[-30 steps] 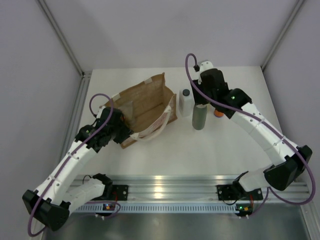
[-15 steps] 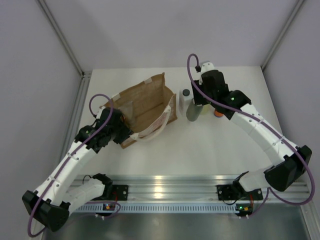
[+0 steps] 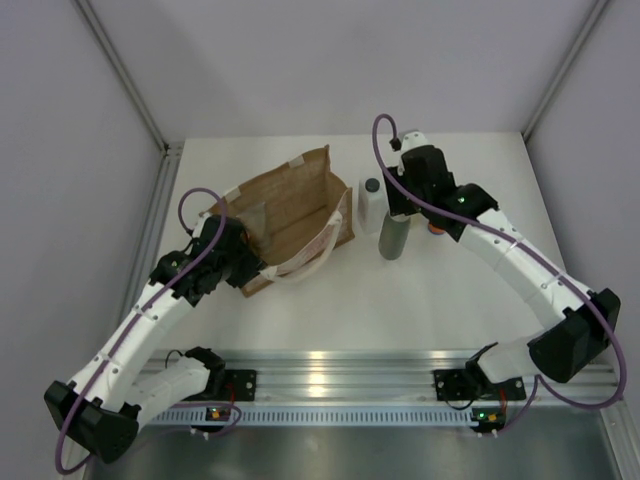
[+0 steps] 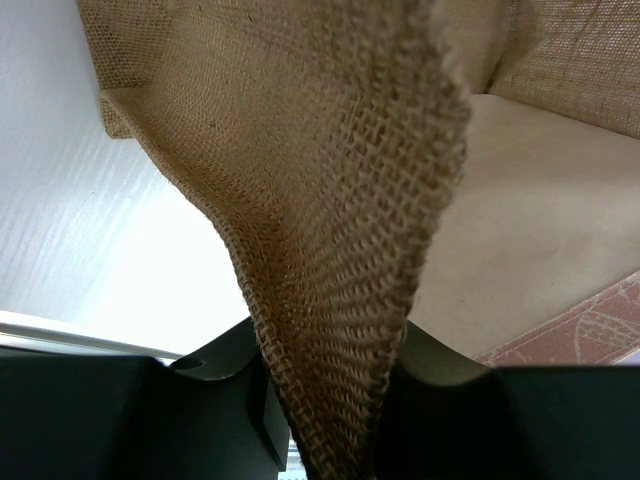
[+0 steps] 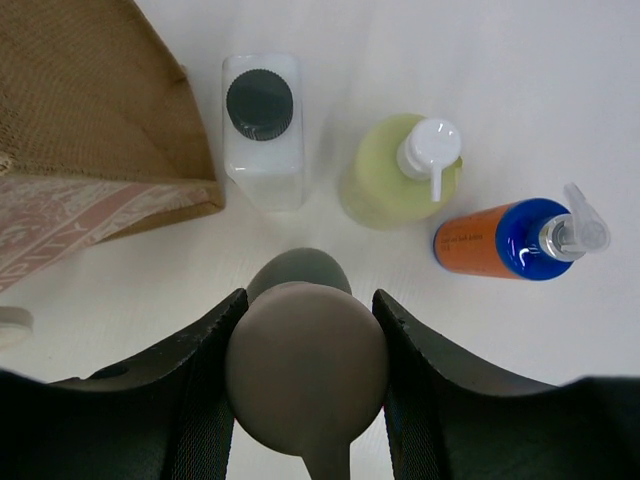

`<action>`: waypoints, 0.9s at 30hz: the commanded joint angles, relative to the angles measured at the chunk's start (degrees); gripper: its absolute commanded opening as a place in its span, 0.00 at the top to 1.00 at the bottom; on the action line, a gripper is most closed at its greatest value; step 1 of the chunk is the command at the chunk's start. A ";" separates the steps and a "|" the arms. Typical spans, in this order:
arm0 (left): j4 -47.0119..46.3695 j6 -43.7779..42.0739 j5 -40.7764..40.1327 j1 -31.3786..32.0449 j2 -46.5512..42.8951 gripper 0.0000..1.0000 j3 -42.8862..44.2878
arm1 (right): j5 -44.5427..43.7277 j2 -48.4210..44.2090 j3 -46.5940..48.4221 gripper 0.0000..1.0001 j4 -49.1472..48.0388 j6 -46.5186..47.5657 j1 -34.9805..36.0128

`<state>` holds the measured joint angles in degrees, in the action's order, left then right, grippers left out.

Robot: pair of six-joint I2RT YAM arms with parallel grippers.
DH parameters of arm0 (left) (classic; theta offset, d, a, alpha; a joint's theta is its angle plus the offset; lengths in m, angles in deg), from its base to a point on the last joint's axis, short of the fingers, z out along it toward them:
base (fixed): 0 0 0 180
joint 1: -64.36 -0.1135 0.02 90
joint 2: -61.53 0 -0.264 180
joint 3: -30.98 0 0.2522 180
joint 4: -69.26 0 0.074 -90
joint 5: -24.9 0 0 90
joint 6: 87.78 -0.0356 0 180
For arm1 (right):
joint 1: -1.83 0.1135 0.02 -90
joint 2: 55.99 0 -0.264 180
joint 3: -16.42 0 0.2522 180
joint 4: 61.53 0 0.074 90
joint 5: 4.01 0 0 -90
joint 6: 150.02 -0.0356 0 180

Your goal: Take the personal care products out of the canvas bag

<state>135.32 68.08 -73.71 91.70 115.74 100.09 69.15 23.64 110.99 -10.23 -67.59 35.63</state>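
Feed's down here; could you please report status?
Left end effector pinching wall of brown jute bag. Right end effector gripping grey-green plastic bottle. White black-capped bottle adjacent.

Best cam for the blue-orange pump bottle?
Right wrist: the blue-orange bottle is whole, clear pump included, right of the yellow-green bottle. Top external shows only an orange sliver beside the right arm. Left wrist misses it, facing the canvas bag.

This is a robot lab test cell. A bare white table (image 3: 450, 300) is boxed in by plain pale panels (image 3: 330, 60) set in metal posts (image 3: 122, 75). A left arm (image 3: 150, 315) and a right arm (image 3: 520, 260), trailing purple cables (image 3: 182, 210), are bolted to an aluminium rail (image 3: 330, 372) along the near edge.
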 commanded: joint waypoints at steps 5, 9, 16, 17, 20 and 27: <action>-0.96 -0.39 0.25 0.00 -0.34 0.65 0.37 | 0.49 -0.27 -1.01 1.00 -12.14 0.27 -1.02; -0.96 -0.56 0.34 0.09 -0.08 0.65 0.46 | 0.23 2.45 -1.45 1.00 -12.23 0.72 -1.55; -0.88 -0.39 0.25 0.00 -0.60 0.65 0.37 | 0.05 5.70 -3.12 1.00 -12.14 1.07 -1.55; -0.96 -0.30 0.16 0.09 -0.69 0.65 0.37 | 0.14 5.88 -3.73 1.00 -12.14 0.72 -1.46; -0.88 -0.21 0.16 0.00 -1.04 0.65 0.28 | 1.28 5.44 -5.05 0.79 -12.14 0.28 -1.37; -0.79 -0.30 0.16 0.00 -1.57 0.65 -0.07 | 1.46 1.32 -5.32 0.27 -11.09 0.72 -0.58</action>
<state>135.34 68.08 -73.71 91.70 115.33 100.07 70.53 29.50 104.68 -16.94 -67.04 34.80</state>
